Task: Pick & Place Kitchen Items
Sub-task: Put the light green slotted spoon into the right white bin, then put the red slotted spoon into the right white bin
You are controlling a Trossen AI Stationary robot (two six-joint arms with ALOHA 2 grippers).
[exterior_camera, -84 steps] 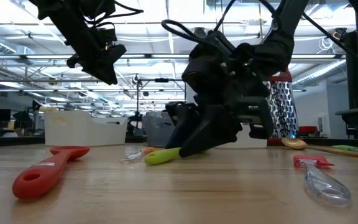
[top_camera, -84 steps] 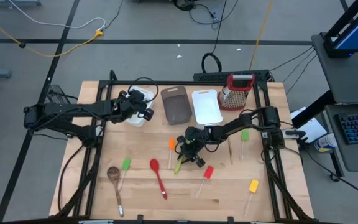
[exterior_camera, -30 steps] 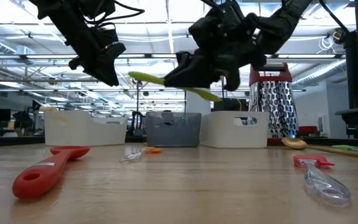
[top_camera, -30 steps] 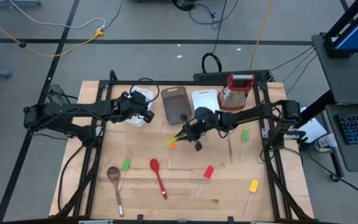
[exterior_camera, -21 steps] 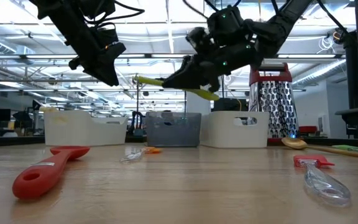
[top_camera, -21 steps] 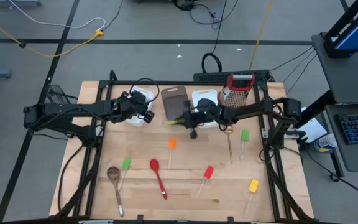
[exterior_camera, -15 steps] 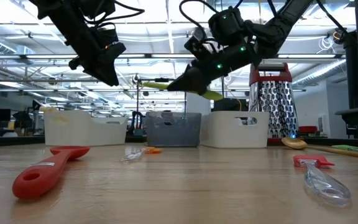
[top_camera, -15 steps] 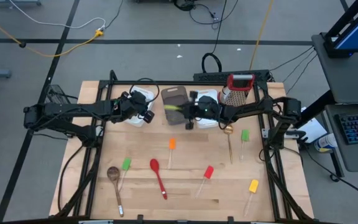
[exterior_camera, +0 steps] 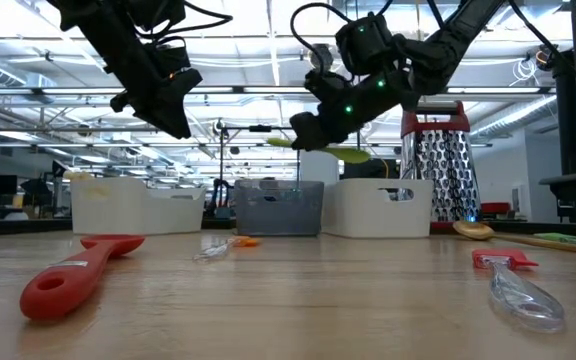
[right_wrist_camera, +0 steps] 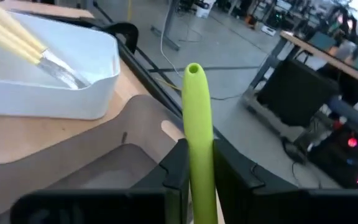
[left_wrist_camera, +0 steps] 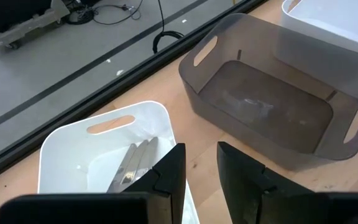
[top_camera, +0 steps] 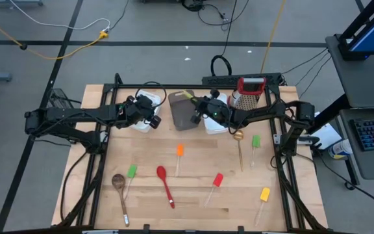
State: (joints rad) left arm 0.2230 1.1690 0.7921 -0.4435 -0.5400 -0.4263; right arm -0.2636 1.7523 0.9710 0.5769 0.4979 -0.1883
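Note:
My right gripper [top_camera: 198, 104] is shut on a lime-green utensil [right_wrist_camera: 196, 106], held in the air over the brown tub [top_camera: 182, 112]. In the low view the utensil [exterior_camera: 351, 154] lies nearly level, well above the tubs. My left gripper [top_camera: 152, 117] hangs open and empty over the left white tub [left_wrist_camera: 98, 155], where cream-handled knives [left_wrist_camera: 129, 167] lie. More utensils lie flat on the table: an orange spatula [top_camera: 179, 151], a red spoon [top_camera: 163, 179], a wooden spoon [top_camera: 118, 182] and a gold spoon [top_camera: 238, 136]. My right gripper pinches the green utensil's handle [right_wrist_camera: 197, 149] between its two fingers [right_wrist_camera: 178, 163], a little back from the end with the hole [right_wrist_camera: 193, 68]. That end sticks out ahead of the fingers. The utensil is lifted clear and nearly level above the brown tub.
A second white tub [top_camera: 218, 117] stands right of the brown one, and a red-topped metal grater [top_camera: 247, 94] stands at the far right. Green [top_camera: 132, 171], red [top_camera: 217, 180], yellow [top_camera: 264, 194] and another green [top_camera: 256, 141] spatula lie on the table's near half.
My right gripper has carried the green utensil, lifted clear, from over the middle of the table toward the far edge, to above the brown tub. The utensil has turned about, its free end now pointing toward the far left. My left arm has kept still.

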